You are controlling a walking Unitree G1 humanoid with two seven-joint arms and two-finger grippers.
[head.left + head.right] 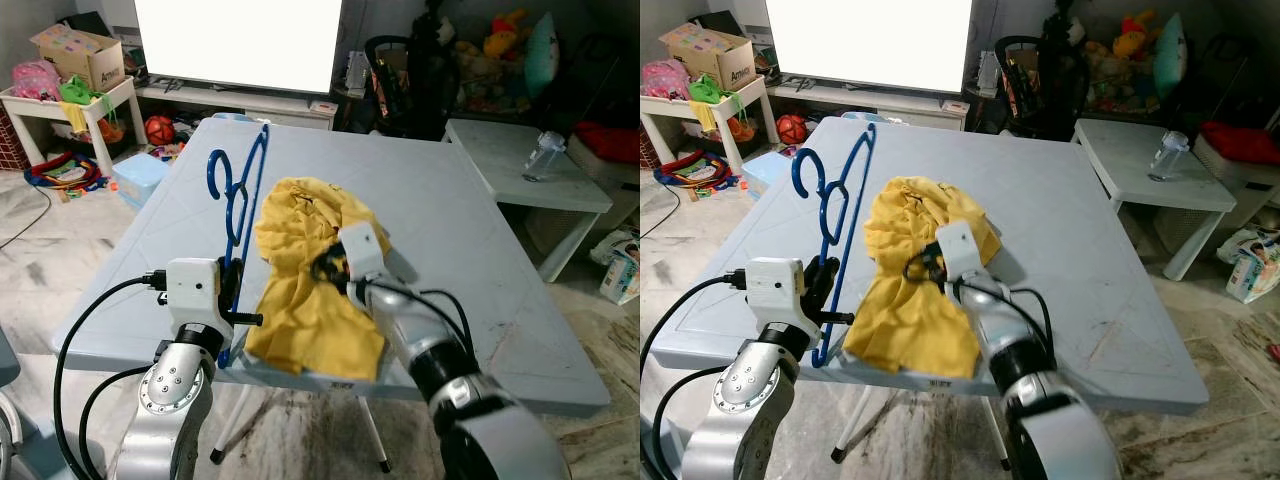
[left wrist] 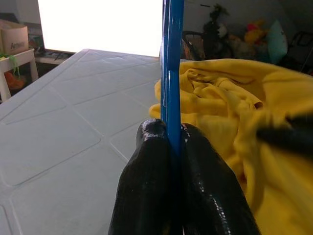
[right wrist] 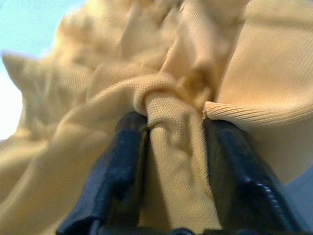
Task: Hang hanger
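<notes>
Left gripper [image 2: 168,142] fingers were pressed tight on the blue hanger [image 1: 238,195], stood on edge at the table's [image 1: 480,260] left side. Right gripper [image 3: 171,142] pinched a fold of the yellow shirt [image 1: 300,290] beside it. Hanger looked light, stiff, probably slick, so grip the straight bar; the shirt was limp, best taken at the collar.
</notes>
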